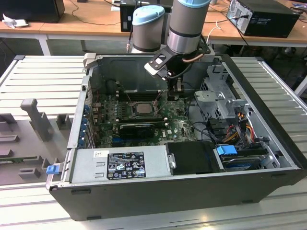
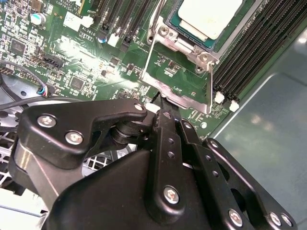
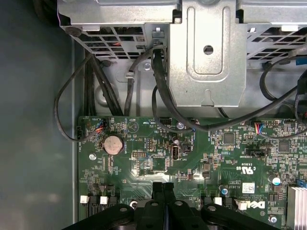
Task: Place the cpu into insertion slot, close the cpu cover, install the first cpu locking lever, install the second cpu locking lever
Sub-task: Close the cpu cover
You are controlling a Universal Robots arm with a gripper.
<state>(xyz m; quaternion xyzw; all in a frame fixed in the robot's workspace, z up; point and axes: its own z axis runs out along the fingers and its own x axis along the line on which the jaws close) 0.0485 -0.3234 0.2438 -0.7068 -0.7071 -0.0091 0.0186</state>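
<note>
cpu (image 2: 206, 17) seated, cpu cover (image 2: 168, 36) looks open | pincer (image 2: 161, 103) tips together at cover's edge | cover-closing step, likely — calls for a steady push

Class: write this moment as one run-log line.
cpu: seated in insertion slot | cpu cover: open, off the slot | gripper: fingers shut, at cover's edge

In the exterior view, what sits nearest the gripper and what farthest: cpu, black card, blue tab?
1. cpu, just to the exterior view's left of the gripper.
2. black card, just past the cpu.
3. blue tab, far off at the exterior view's left.
</note>
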